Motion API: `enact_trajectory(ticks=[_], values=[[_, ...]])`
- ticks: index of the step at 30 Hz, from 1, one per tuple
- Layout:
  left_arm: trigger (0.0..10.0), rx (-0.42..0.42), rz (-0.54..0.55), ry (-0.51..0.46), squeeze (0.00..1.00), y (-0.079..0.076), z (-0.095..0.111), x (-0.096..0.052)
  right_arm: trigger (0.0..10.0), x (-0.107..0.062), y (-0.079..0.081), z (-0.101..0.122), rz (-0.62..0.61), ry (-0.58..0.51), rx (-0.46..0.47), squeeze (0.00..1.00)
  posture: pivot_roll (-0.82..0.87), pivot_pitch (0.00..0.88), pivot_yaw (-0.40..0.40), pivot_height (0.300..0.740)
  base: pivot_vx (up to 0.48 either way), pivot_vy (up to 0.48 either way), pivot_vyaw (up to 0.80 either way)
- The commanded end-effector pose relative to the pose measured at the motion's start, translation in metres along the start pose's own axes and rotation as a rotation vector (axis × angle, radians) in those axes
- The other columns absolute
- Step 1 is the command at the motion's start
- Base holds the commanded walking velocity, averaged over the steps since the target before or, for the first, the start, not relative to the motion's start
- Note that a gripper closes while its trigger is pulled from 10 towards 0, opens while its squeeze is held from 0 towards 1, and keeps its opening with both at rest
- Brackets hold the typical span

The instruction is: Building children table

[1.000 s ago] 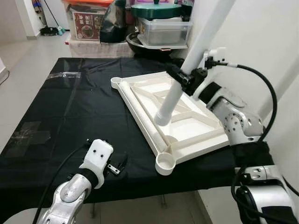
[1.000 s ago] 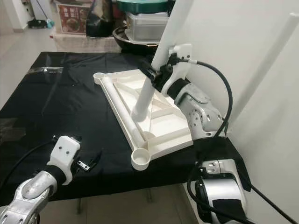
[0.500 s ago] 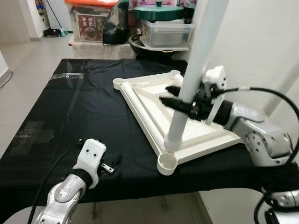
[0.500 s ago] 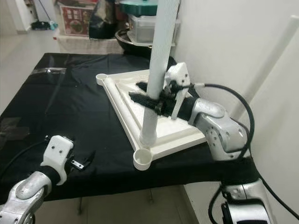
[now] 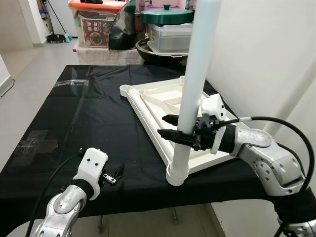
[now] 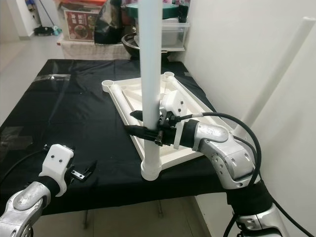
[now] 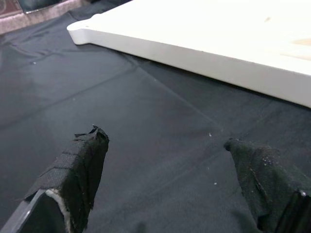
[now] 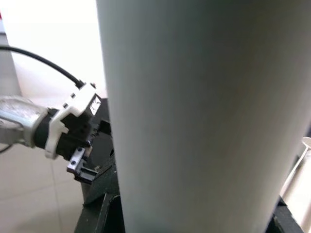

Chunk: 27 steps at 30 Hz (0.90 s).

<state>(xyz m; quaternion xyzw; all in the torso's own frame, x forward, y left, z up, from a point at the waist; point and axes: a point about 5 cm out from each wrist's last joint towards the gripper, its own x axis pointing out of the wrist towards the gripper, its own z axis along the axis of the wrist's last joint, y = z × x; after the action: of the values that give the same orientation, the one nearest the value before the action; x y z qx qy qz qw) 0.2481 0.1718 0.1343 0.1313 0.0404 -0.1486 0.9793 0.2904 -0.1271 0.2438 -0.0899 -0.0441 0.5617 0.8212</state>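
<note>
Item: white table top (image 5: 148, 98), laid upside down on a black-covered work surface (image 5: 74, 113), ribbed underside up so that the round corner sockets are exposed for the legs

Item: white table leg (image 5: 190, 98), held upright with its lower end standing in the nearest corner socket (image 5: 176, 177); the upright pose is judged to suit pressing it straight down into the socket, though how deep it is seated cannot be told

Right gripper (image 5: 177, 132): both black fingers are closed around the leg partway up its length, reaching in level from the side, so the tube is steadied against tipping

Left gripper (image 5: 116, 174): held low over the black cloth near the front edge, well apart from the table top; fingers are spread with nothing between them, as seen in the left wrist view (image 7: 165, 189)

Item: a second white leg (image 6: 276, 74), leaned against the wall at the right, judged to be waiting its turn

Containers, behind the work surface: a clear lidded box (image 5: 170, 34), contents not readable; a green-lidded pot (image 5: 165, 12) set on top of it; an orange-lidded storage box (image 5: 96, 22)
</note>
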Motion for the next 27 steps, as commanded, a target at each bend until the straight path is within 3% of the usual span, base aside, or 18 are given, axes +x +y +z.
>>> enact_trajectory(ticks=[1,14,27], values=[[10.0,-0.003,0.004,0.009,0.00,0.002,-0.003,0.000,10.0,0.002,0.001,-0.009,0.010,0.040,0.020,0.00,0.11,0.000,-0.068,0.740,0.000,0.000,0.00],[10.0,-0.013,0.008,0.008,0.00,-0.002,-0.003,-0.001,10.0,0.008,-0.021,-0.006,0.041,0.110,-0.082,0.00,0.12,0.000,-0.095,0.740,0.000,0.000,0.00],[10.0,-0.018,0.012,0.016,0.00,-0.002,-0.006,-0.002,10.0,0.016,-0.001,-0.011,0.189,0.112,-0.070,0.00,0.11,0.000,-0.098,0.740,0.000,0.000,0.00]])
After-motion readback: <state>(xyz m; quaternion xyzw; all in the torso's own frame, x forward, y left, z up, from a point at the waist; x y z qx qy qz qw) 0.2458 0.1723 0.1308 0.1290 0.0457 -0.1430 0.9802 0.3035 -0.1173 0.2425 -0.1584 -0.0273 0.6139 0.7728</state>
